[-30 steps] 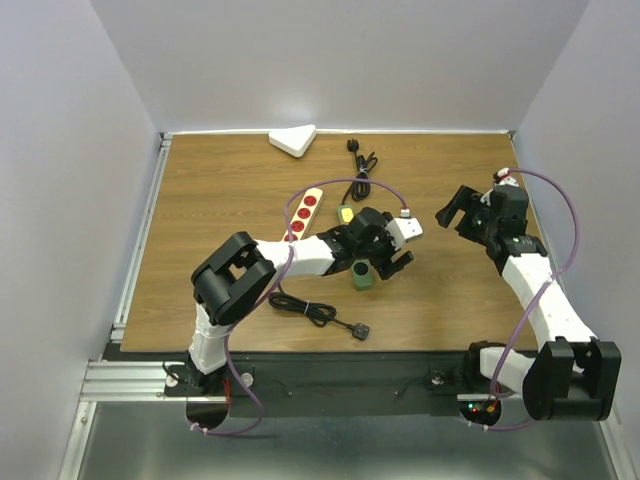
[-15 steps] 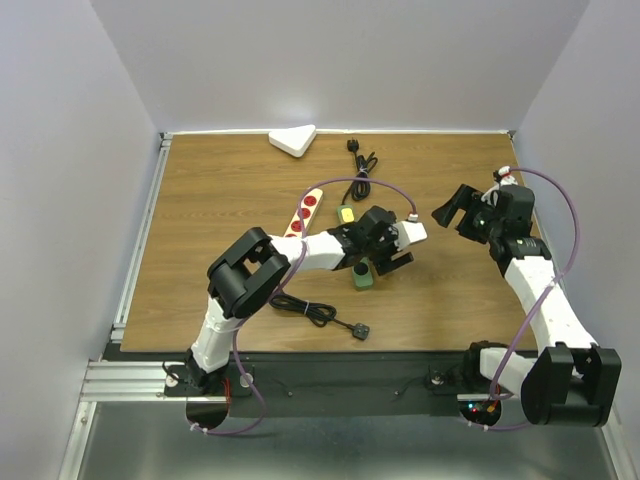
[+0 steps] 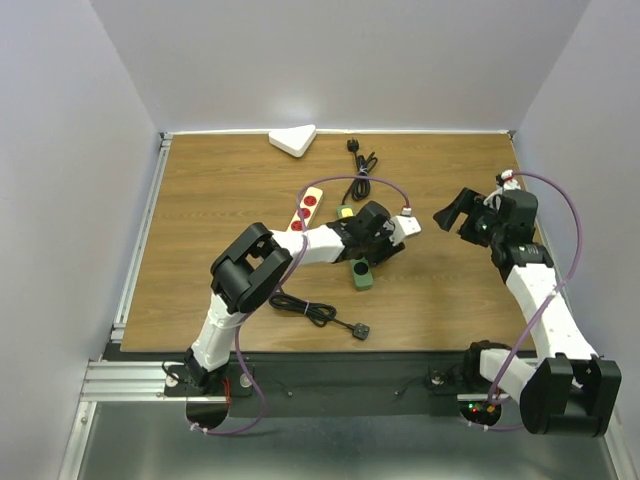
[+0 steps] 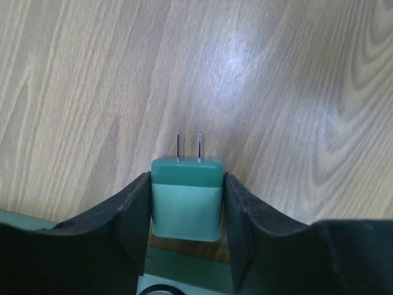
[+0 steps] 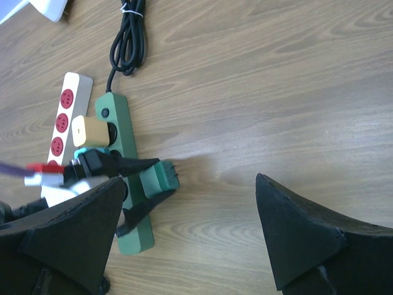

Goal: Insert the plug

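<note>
Green plug (image 4: 187, 200), two prongs pointing forward, is clamped between the jaws of the left gripper (image 4: 187, 184) over the wooden table (image 3: 200, 200), just beside the green power strip (image 5: 127, 144), where a yellow plug (image 5: 89, 130) is seated. The right gripper (image 5: 189, 178) is held wide open, well apart to the right.

Bright, even light; glare on table (image 4: 236, 58)

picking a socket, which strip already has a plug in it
The green strip: a yellow plug sits in it. The white strip beside it shows only bare red sockets where visible.
</note>
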You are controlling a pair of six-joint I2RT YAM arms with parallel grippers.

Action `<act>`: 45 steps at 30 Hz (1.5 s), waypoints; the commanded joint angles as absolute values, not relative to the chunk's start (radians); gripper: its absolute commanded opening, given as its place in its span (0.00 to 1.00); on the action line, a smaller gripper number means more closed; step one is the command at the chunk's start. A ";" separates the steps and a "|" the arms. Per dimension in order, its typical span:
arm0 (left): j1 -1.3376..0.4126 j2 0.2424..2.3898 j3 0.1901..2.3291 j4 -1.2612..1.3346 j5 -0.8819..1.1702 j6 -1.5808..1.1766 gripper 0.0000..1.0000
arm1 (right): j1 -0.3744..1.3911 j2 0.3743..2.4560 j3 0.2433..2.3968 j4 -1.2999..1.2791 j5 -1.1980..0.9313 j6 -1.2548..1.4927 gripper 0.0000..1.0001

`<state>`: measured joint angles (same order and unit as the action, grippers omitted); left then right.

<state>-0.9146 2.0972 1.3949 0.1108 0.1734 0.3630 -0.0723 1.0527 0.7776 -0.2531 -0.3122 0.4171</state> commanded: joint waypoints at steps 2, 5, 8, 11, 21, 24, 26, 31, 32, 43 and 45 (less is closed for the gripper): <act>-0.887 2.097 1.474 0.069 0.264 0.266 0.00 | -0.081 0.996 0.776 -0.207 -0.301 0.384 0.91; -0.876 2.071 1.523 0.069 0.314 0.160 0.00 | -0.081 0.957 0.785 -0.198 -0.293 0.359 0.91; -0.855 2.014 1.572 0.099 0.314 -0.033 0.00 | -0.081 0.904 0.798 -0.183 -0.295 0.328 0.88; -0.819 1.936 1.539 0.243 0.357 -0.323 0.00 | -0.080 0.849 0.784 -0.123 -0.334 0.339 0.86; -0.752 1.757 1.243 0.716 0.379 -0.954 0.00 | 0.122 0.828 0.768 -0.038 -0.240 0.357 0.81; -0.758 1.726 1.194 0.765 0.321 -1.094 0.00 | 0.269 0.870 0.796 -0.020 -0.122 0.344 0.80; -0.761 1.703 1.163 0.804 0.301 -1.161 0.00 | 0.322 0.894 0.818 -0.011 -0.082 0.341 0.80; -0.787 1.614 1.071 0.839 0.141 -1.301 0.00 | 0.431 0.911 0.827 0.046 0.037 0.333 0.79; -0.790 1.605 1.060 0.836 0.121 -1.314 0.00 | 0.440 0.913 0.825 0.049 0.044 0.331 0.79; -0.859 1.542 1.008 0.776 -0.063 -1.439 0.00 | 0.658 0.960 0.821 0.139 0.264 0.290 0.76; -0.871 1.540 1.003 0.767 -0.074 -1.456 0.00 | 0.693 0.963 0.827 0.155 0.334 0.261 0.76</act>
